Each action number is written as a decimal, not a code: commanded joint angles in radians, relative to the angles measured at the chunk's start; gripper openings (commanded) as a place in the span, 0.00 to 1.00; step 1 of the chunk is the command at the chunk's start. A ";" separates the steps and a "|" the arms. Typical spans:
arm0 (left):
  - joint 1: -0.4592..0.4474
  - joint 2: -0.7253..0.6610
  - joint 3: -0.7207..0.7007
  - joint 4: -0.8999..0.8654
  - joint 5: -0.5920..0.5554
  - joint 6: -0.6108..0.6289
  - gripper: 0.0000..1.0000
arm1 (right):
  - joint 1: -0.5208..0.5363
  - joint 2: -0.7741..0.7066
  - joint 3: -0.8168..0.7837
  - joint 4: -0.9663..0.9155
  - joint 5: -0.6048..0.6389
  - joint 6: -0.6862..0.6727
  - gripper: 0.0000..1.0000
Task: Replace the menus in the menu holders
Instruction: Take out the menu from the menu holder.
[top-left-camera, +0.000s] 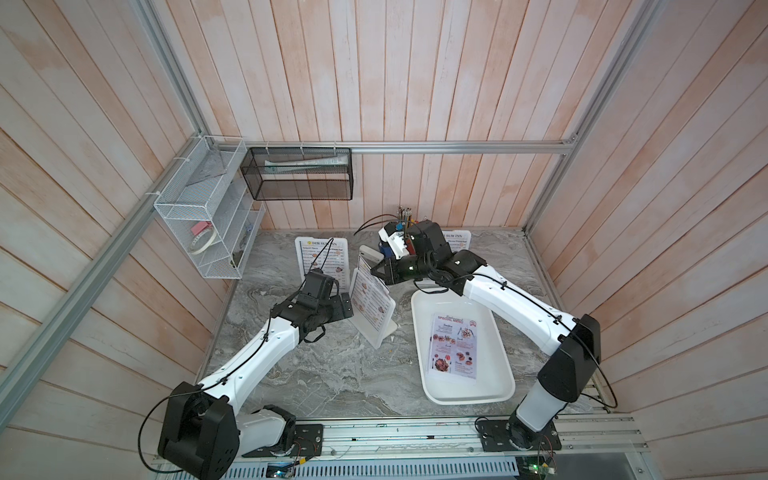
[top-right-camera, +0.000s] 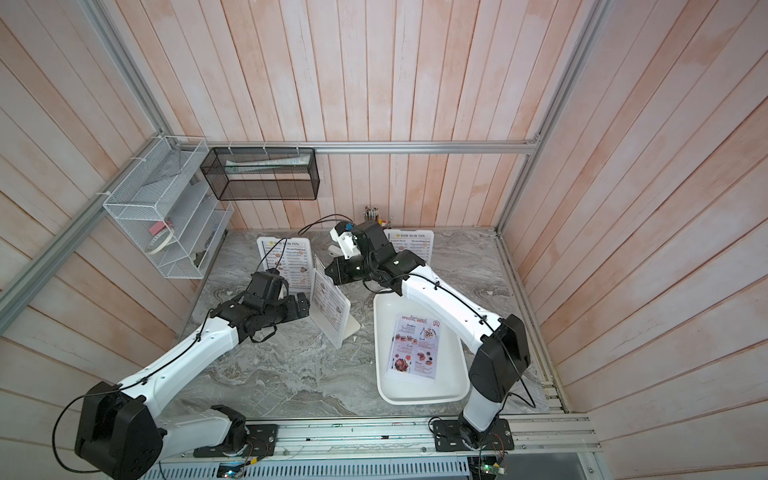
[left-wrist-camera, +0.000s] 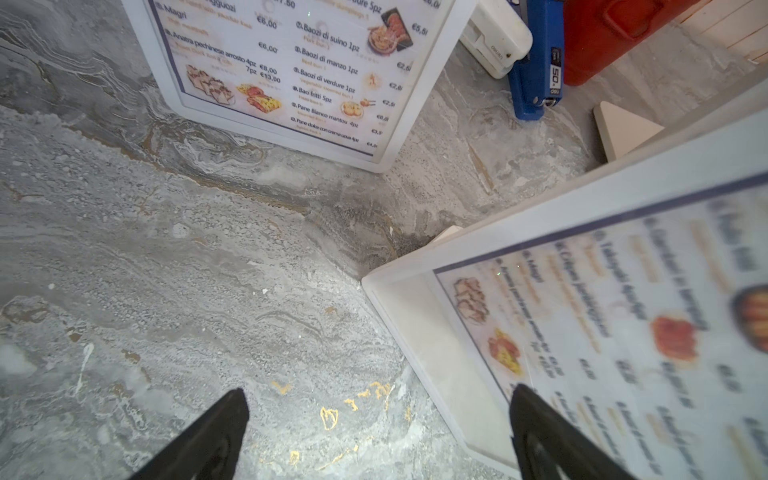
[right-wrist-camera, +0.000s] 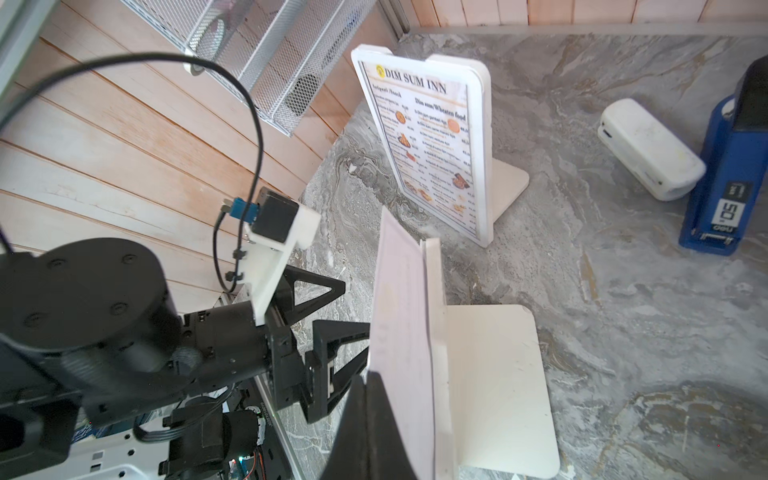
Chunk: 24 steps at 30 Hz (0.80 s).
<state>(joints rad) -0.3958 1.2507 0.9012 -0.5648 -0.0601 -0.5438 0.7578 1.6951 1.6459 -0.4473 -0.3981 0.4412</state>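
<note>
A white menu holder (top-left-camera: 377, 341) stands mid-table with a DIM SUM INN menu (top-left-camera: 372, 305) partly drawn out of its top. In the right wrist view my right gripper (right-wrist-camera: 370, 384) is shut on that sheet's (right-wrist-camera: 399, 316) upper edge, above the holder's foot (right-wrist-camera: 498, 374). My left gripper (top-left-camera: 347, 306) is open beside the holder's front; one finger (left-wrist-camera: 540, 432) overlaps the holder's face (left-wrist-camera: 415, 324). Two more holders with DIM SUM INN menus stand behind, one at the left (top-left-camera: 319, 257) and one at the right (top-right-camera: 411, 245). A SPECIAL MENU sheet (top-left-camera: 455, 347) lies flat.
The SPECIAL MENU sheet lies in a shallow white tray (top-left-camera: 494, 390) at the right front. A white stapler (right-wrist-camera: 652, 149) and a blue one (right-wrist-camera: 727, 187) sit near the back wall beside a red box (left-wrist-camera: 615, 37). Wire baskets (top-left-camera: 199, 208) hang on the left wall.
</note>
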 joint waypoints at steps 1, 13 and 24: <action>-0.003 -0.024 0.042 -0.023 -0.038 0.016 1.00 | -0.015 -0.052 0.067 -0.049 0.015 -0.027 0.00; 0.051 -0.026 0.082 -0.050 -0.058 0.037 1.00 | -0.078 -0.140 0.252 -0.155 -0.076 -0.070 0.00; 0.156 0.010 0.106 -0.024 -0.062 0.051 1.00 | -0.018 -0.279 0.100 -0.049 -0.240 -0.006 0.00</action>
<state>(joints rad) -0.2523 1.2457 0.9684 -0.5991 -0.1020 -0.5152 0.7025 1.4307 1.8038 -0.5369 -0.5625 0.4046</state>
